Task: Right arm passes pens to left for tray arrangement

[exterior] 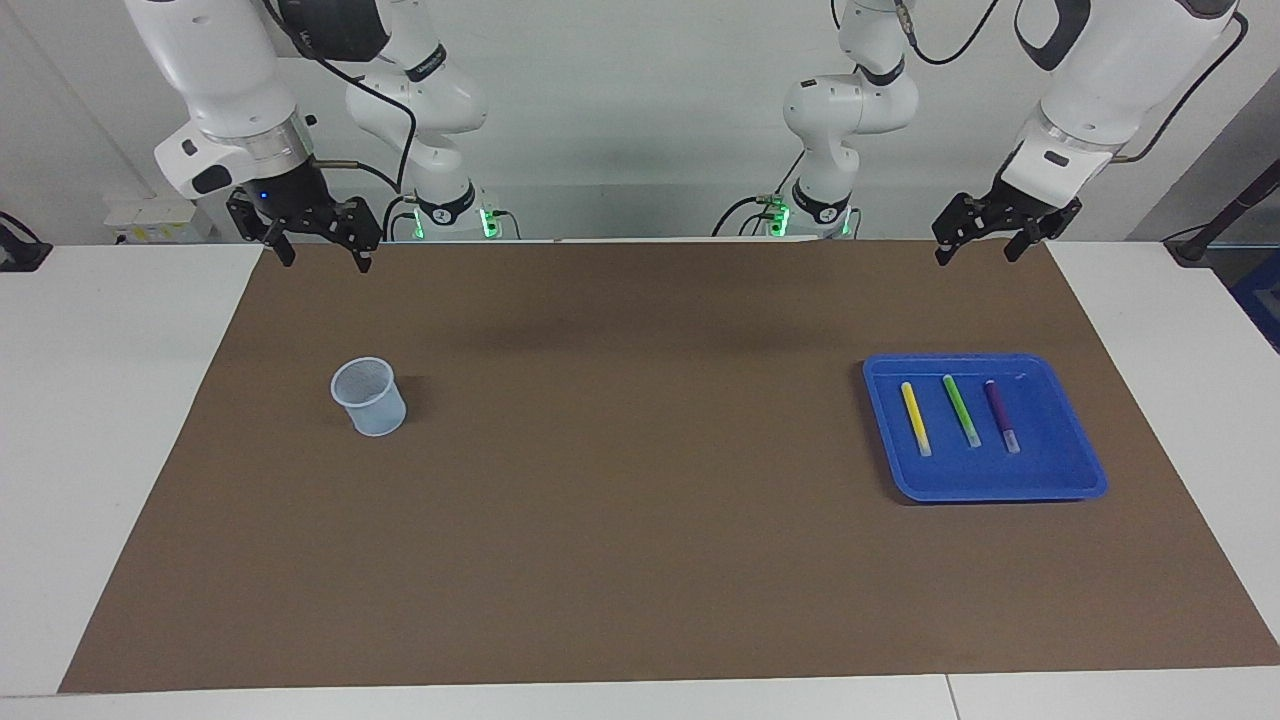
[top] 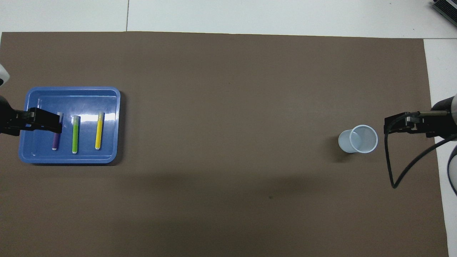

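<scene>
**Pens lying in tray, both arms raised**

While three pens are lying side by side in the blue tray [exterior: 1060,478] toward the left arm's end of the table, yellow pen [exterior: 915,418], green pen [exterior: 961,410] & purple pen [exterior: 1001,415] apart from each other, both arms are hanging up near the robots' edge of the brown mat [exterior: 640,560]. Left gripper [exterior: 975,248] is spread wide w/ nothing in it; right gripper [exterior: 320,255], blue light showing, likewise. A pale translucent cup [exterior: 369,397] is standing upright toward the right arm's end.
</scene>
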Controlling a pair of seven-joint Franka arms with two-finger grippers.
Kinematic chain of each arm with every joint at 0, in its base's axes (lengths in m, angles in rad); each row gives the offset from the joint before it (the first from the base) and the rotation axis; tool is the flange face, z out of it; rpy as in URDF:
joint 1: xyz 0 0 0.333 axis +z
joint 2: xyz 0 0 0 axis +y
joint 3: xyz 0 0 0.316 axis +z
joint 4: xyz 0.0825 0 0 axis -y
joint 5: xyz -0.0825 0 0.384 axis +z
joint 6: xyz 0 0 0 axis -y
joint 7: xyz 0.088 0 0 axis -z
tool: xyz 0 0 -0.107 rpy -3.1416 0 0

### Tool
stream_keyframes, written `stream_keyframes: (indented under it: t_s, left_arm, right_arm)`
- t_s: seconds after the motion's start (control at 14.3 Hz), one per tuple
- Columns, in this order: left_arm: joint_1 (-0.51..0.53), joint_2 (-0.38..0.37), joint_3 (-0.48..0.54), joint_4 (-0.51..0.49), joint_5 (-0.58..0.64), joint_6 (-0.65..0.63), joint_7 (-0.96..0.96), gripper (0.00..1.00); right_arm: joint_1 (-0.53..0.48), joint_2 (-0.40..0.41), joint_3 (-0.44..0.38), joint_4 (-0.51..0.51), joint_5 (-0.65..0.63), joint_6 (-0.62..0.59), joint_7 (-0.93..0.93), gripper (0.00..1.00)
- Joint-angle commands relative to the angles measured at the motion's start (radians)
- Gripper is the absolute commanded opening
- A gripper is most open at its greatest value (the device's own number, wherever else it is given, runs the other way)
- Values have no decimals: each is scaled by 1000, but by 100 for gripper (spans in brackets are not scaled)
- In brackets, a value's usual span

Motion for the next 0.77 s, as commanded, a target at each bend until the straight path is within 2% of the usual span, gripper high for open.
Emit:
stream_keyframes:
  t_s: [0.0, 0.7]
  left_arm:
    - [-6, -11, 9, 5, -13, -22, -9, 100]
    - [-4, -10, 9, 16, -13, -28, -8, 100]
  right_arm:
    - [-4, -12, 6, -9, -20, 19, 2, 100]
    - [-11, -13, 0, -33, 21, 68, -16, 100]
